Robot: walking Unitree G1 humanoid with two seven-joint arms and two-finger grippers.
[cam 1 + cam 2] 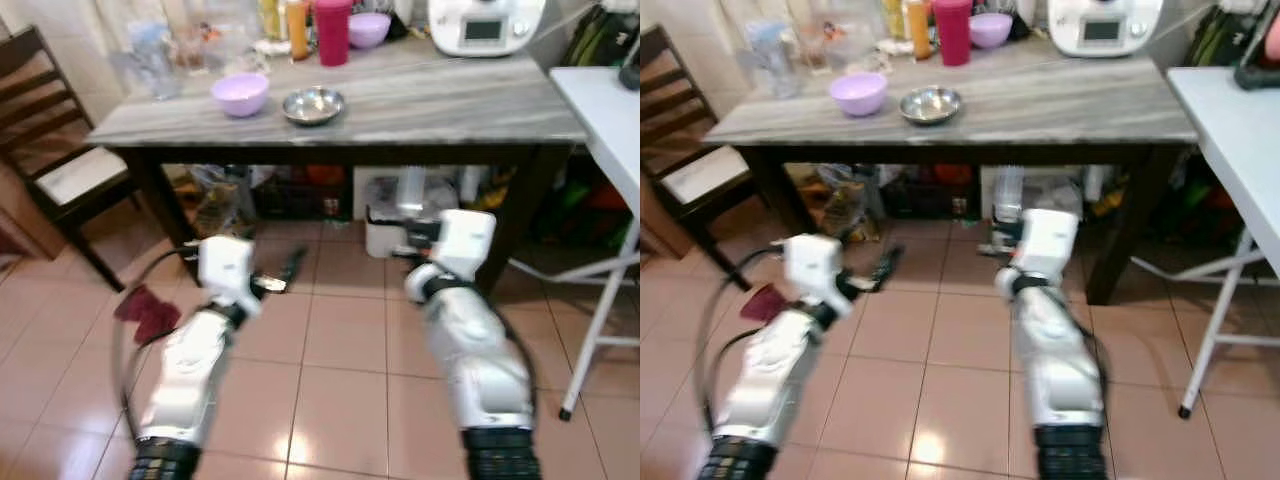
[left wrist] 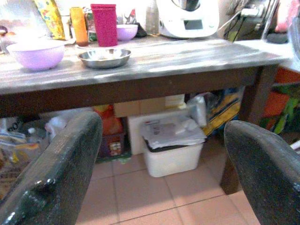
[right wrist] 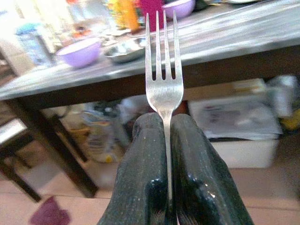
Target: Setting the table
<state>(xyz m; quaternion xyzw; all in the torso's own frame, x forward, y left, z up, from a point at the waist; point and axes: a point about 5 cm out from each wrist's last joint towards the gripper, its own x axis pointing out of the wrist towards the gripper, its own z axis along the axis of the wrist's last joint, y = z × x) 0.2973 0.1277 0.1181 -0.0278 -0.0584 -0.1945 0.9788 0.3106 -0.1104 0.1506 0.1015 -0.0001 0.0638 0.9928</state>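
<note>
The robot stands on the tiled floor short of the grey wood-grain worktop [image 1: 420, 100], with both arms raised in front of it below the worktop's edge. The right gripper [image 3: 167, 140] has its jaws clamped together on the handle of a silver 4-tined metal fork [image 3: 162, 70], which stands tines-up and points toward the worktop. The left gripper [image 2: 161, 154] carries nothing, its jaws spread wide apart.

As a judgement, the task is at an early-to-middle stage: the fork is in hand but not yet laid down. On the worktop sit a pale lilac plastic bowl [image 1: 240, 94] and, just beside it, a shallow round stainless-steel dish [image 1: 313, 104], which may mark a place already begun. What is left, as far as can be seen, is to step up to the worktop, lift the fork over the edge and lay it near those 2 pieces.

Further back stand a tall magenta plastic cup [image 1: 332, 30], a second lilac bowl [image 1: 368, 28], an orange bottle [image 1: 297, 26] and a white kitchen appliance with a small screen [image 1: 485, 25]. A dark wooden chair with a cream seat [image 1: 70, 170] is to the robot's left.

The head views are soft with blur, so the clutter at the back left of the worktop cannot be identified, and the appliance is cut off at the top. Whether any other cutlery lies on the worktop cannot be told.
</note>
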